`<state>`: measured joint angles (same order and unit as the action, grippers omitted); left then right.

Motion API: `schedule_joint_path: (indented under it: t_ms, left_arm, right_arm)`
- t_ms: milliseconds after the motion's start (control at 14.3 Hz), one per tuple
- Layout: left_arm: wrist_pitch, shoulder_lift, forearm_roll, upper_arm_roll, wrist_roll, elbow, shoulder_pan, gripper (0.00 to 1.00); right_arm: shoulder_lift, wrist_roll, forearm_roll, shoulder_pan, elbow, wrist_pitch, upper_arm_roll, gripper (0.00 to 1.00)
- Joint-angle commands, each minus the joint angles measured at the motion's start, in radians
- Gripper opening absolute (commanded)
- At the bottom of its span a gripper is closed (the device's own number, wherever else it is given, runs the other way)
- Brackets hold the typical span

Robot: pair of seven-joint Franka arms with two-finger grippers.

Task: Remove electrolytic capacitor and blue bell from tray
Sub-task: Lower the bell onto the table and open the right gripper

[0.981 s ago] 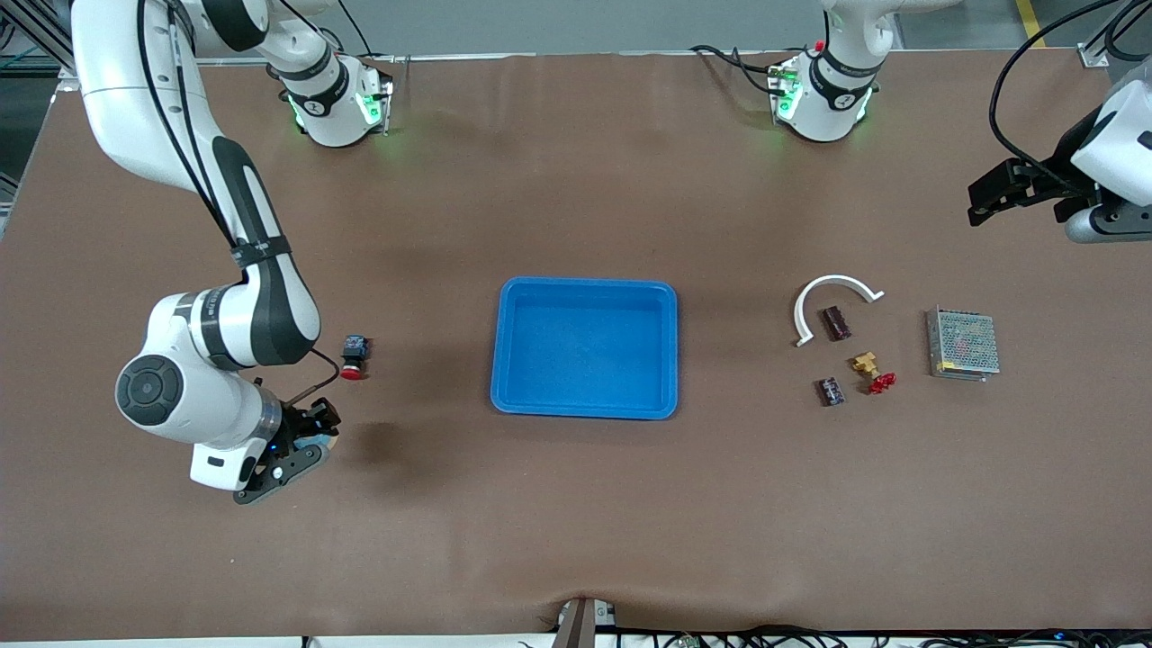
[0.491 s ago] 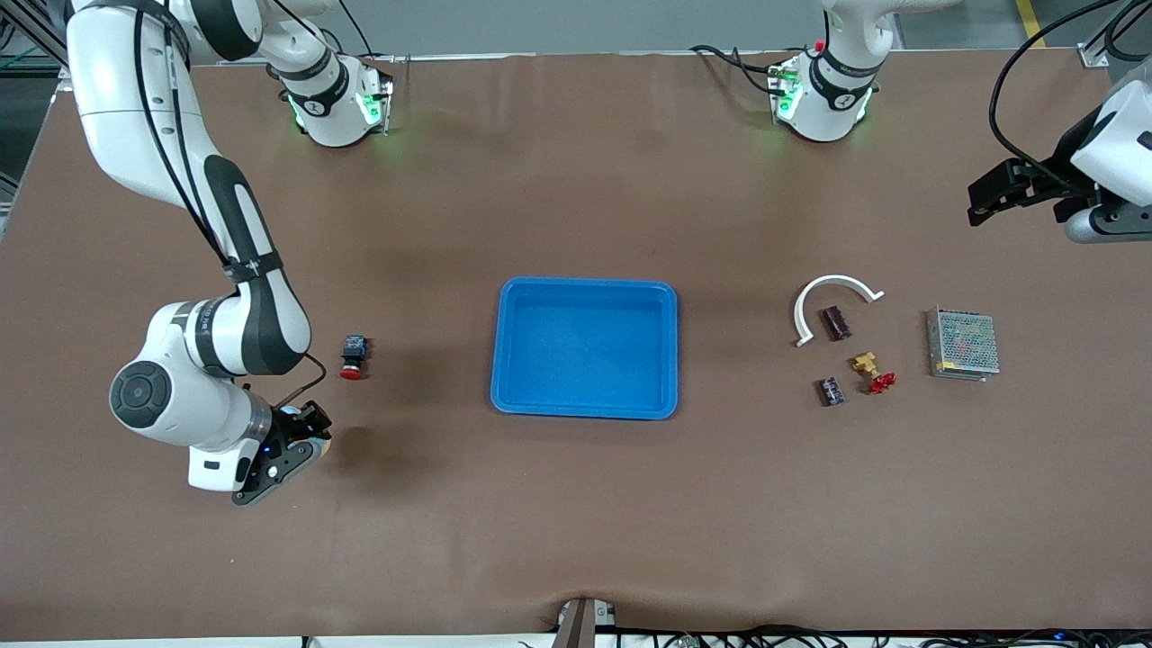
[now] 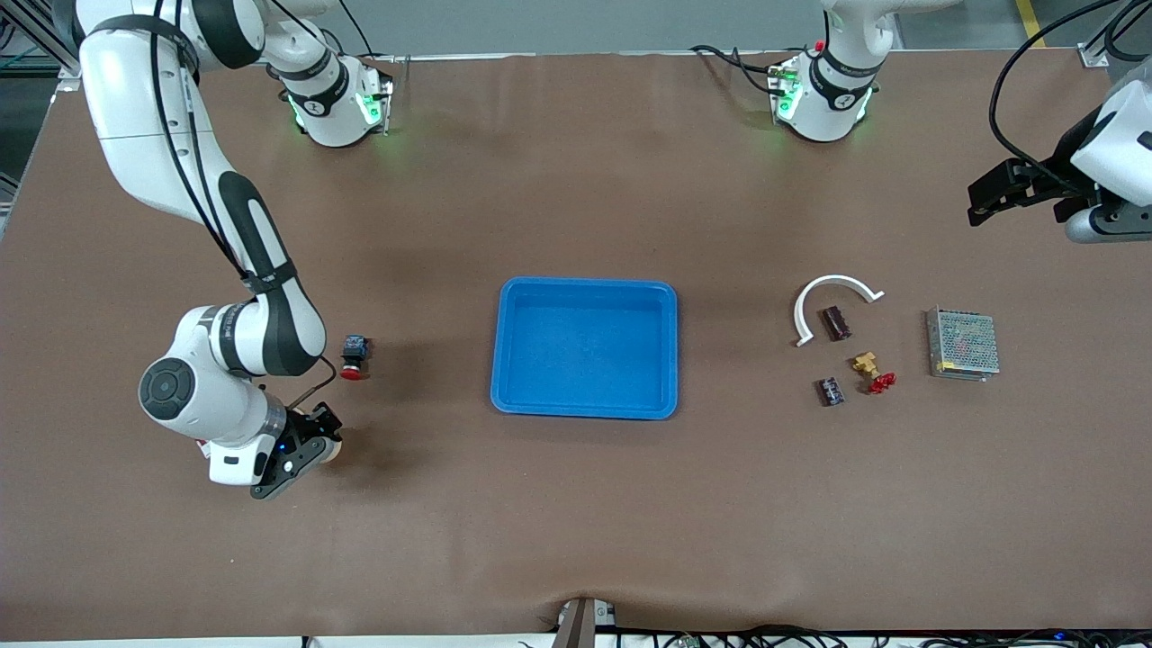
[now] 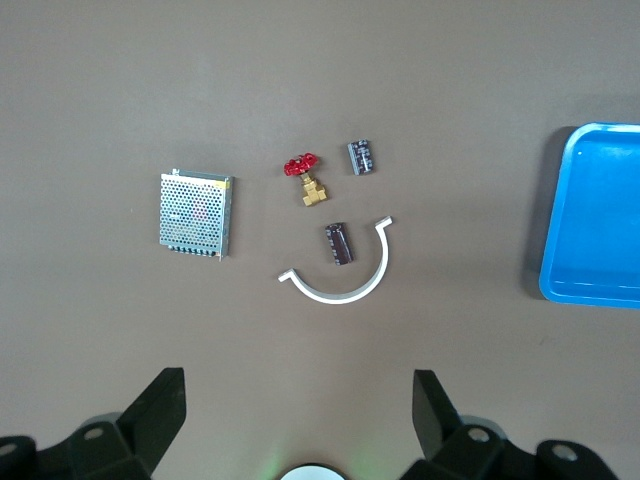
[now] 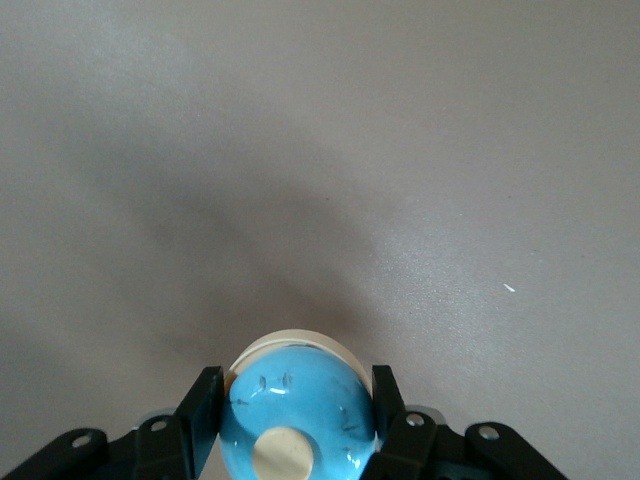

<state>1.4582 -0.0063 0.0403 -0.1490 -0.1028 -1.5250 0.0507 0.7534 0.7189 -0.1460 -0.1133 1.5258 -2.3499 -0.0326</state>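
Note:
My right gripper [image 3: 313,443] is shut on the bell [image 5: 295,412], a glossy blue dome on a cream base. Its black fingers [image 5: 203,398] press both sides of the dome. It hangs over bare table toward the right arm's end, beside the blue tray [image 3: 585,409]. Only a cream edge of the bell [image 3: 334,447] shows in the front view. Two dark capacitors [image 3: 837,323] [image 3: 830,391] lie toward the left arm's end, also seen as the longer capacitor [image 4: 339,243] and shorter capacitor [image 4: 362,157]. My left gripper [image 3: 990,193] [image 4: 297,385] waits open and high, with nothing in it.
A red push button [image 3: 354,356] lies between my right arm and the tray. Around the capacitors lie a white curved piece [image 3: 832,283], a brass valve with a red handle [image 3: 869,369] and a perforated metal box [image 3: 963,343].
My right gripper, holding the bell, drifted slightly away from the tray and then came back toward it. The left arm has not moved.

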Motion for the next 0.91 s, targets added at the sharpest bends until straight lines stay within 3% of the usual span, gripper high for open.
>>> schedule_joint_path:
  t_ms: [0, 841]
  left_arm:
    - [-0.006, -0.008, -0.019, 0.003, 0.018, -0.004, 0.0, 1.0]
    - [-0.006, -0.006, -0.019, 0.003, 0.018, -0.006, -0.003, 1.0]
  right_arm:
    - [0.001, 0.065, -0.037, 0.026, 0.014, -0.022, 0.014, 0.51]
    - [0.029, 0.099, -0.038, 0.03, 0.016, -0.051, 0.014, 0.51]
